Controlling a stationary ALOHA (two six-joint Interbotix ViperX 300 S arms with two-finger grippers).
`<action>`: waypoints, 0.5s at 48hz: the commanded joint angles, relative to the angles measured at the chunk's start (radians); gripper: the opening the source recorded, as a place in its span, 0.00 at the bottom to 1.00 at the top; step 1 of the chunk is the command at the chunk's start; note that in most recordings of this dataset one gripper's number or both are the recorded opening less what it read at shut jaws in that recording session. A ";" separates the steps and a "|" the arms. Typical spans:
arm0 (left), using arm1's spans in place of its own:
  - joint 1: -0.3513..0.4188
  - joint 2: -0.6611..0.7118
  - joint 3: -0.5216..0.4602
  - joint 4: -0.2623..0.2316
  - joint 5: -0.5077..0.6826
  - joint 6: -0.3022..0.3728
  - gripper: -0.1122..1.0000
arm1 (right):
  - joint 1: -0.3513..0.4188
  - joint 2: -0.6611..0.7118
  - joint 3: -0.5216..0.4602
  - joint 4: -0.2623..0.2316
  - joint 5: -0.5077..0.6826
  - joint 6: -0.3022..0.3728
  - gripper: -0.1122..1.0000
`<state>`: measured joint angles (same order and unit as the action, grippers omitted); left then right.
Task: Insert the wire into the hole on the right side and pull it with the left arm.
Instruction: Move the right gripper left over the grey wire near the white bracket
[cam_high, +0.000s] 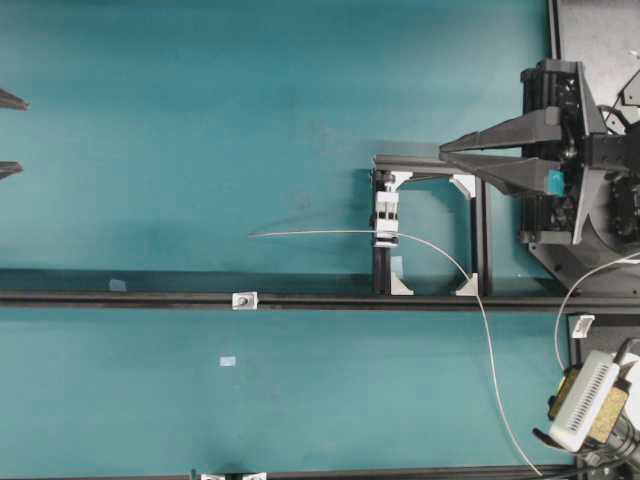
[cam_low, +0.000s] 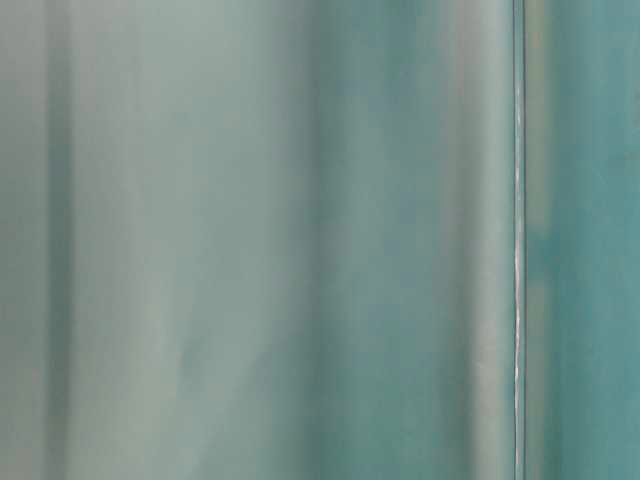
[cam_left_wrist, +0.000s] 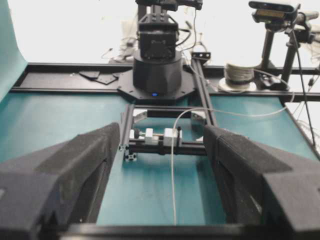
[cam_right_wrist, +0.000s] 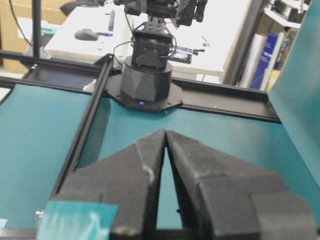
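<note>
The thin pale wire (cam_high: 310, 233) comes up from the bottom right and curves through the white clamp with black bands (cam_high: 387, 222). From there it runs left to a free end on the mat. A small silver-white block with a dark dot (cam_high: 244, 300) sits on the black rail, apart from the wire. My left gripper (cam_high: 20, 135) hangs open at the far left edge, well short of the wire's tip. In the left wrist view the wire (cam_left_wrist: 172, 180) lies between that gripper's spread fingers (cam_left_wrist: 100, 150). My right gripper (cam_high: 445, 151) is shut on nothing above the frame, its tips touching (cam_right_wrist: 166, 132).
A black extrusion frame (cam_high: 478, 230) carries the clamp. A long black rail (cam_high: 120, 299) crosses the table. A thicker white cable (cam_high: 563, 315) and a white and beige device (cam_high: 590, 400) sit at the right. A wire spool (cam_left_wrist: 237, 74) stands behind the table. The table-level view is a teal blur.
</note>
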<state>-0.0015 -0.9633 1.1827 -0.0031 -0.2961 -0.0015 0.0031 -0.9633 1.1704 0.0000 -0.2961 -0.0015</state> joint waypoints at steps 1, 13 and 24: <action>-0.002 0.009 0.012 -0.034 -0.008 -0.011 0.32 | 0.006 0.015 0.009 0.003 -0.005 0.014 0.32; -0.002 0.011 0.052 -0.032 -0.011 -0.037 0.05 | 0.006 0.104 0.052 0.003 -0.028 0.083 0.11; -0.003 0.012 0.089 -0.034 -0.014 -0.037 0.42 | 0.006 0.160 0.067 0.003 -0.067 0.118 0.13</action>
<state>-0.0015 -0.9587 1.2717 -0.0337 -0.2991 -0.0399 0.0077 -0.8161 1.2471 0.0015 -0.3436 0.1135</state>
